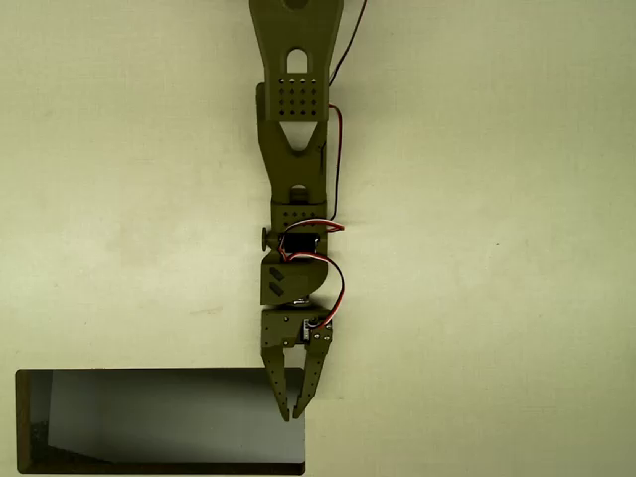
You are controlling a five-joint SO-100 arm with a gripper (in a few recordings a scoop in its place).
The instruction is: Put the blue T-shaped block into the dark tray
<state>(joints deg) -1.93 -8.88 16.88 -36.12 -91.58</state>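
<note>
Over dark tray's (60, 417) corner, near-closed fingers (283, 396)

You were working at what looked like a bare robotics test bench, a lab or hobby setup and not a lived-in room. The table (497, 199) was a plain, pale, yellowish surface with faint scuffs and no household clutter on it. The olive-green arm (295, 149) had the look of printed parts, with perforated plates, exposed servos and loose red and black wires (336, 159) running along it. A dark tray (159, 467) with a thin black rim lay at the lower edge, glossy enough to catch the light from above
</note>
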